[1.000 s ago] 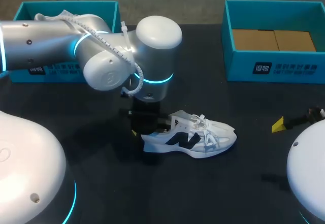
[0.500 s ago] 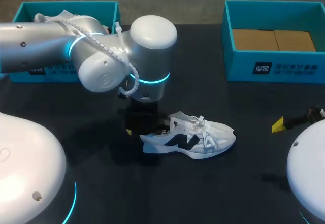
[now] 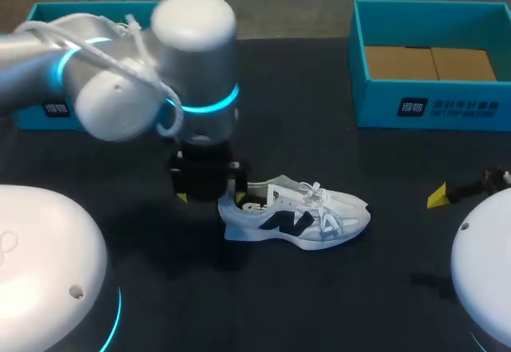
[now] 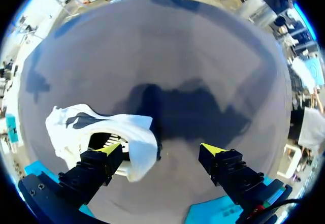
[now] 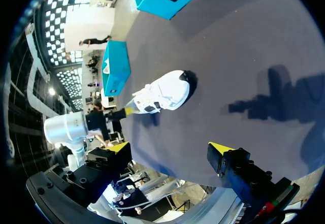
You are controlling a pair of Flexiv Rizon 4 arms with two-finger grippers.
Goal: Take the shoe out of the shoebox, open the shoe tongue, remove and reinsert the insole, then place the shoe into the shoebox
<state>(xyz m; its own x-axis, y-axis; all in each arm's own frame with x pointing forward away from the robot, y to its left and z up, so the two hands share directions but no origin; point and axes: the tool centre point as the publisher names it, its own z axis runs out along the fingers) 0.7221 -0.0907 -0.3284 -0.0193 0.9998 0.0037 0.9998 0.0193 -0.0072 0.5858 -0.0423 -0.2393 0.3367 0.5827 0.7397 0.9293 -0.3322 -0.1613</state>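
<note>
A white sneaker point(image 3: 297, 216) with a dark side logo lies on its sole on the black table, toe pointing right. My left gripper point(image 3: 210, 199) hangs open just behind its heel, with nothing held. In the left wrist view the sneaker's heel point(image 4: 104, 132) sits beside one finger of that gripper point(image 4: 161, 152) and the other finger stands well apart. My right gripper point(image 5: 170, 149) is open and empty at the table's right side, far from the sneaker point(image 5: 165, 92). One of its yellow fingertips point(image 3: 437, 196) shows in the head view.
A teal shoebox point(image 3: 431, 108) with cardboard inside stands at the back right. A second teal box point(image 3: 48, 17) at the back left is largely hidden by my left arm point(image 3: 120, 88). Bare table lies between the sneaker and the right gripper.
My left gripper has opened, let go of the sneaker's heel and risen a little. The sneaker stays on the table. The right arm has not moved.
</note>
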